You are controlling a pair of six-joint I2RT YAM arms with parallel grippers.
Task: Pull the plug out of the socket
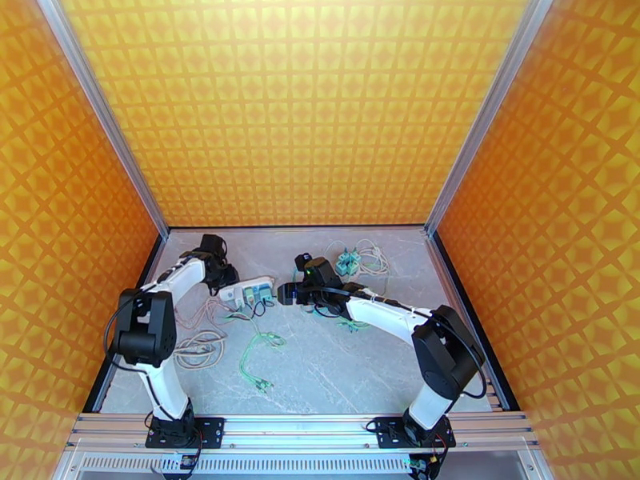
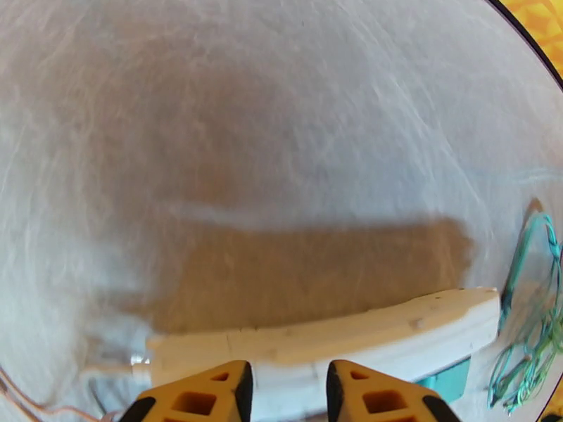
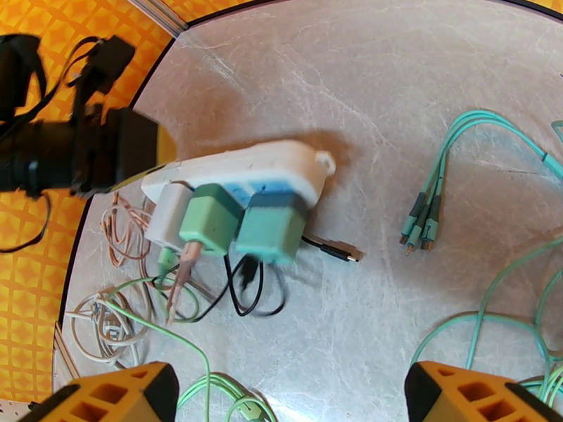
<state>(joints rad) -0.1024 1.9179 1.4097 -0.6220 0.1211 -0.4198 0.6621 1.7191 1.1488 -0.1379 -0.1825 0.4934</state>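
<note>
The white power strip (image 3: 246, 163) lies on the table with three plugs side by side in it: a white plug (image 3: 169, 216), a green plug (image 3: 211, 219) and a teal plug (image 3: 271, 223). My right gripper (image 3: 292, 392) hangs open and wide a short way in front of the plugs, touching none. In the top view it (image 1: 282, 294) sits just off the right end of the strip (image 1: 246, 292). My left gripper (image 2: 286, 395) stands over the strip's (image 2: 317, 342) left part, fingers narrowly apart with the strip's white body right behind them; I cannot tell whether they touch it.
A black USB lead (image 3: 338, 251) trails from under the teal plug. Teal cable ends (image 3: 421, 223) lie to the right. Pale green cable (image 1: 260, 362) and a white coil (image 1: 200, 346) sprawl in front of the strip. Teal adapters (image 1: 348, 262) with white cable rest at the back.
</note>
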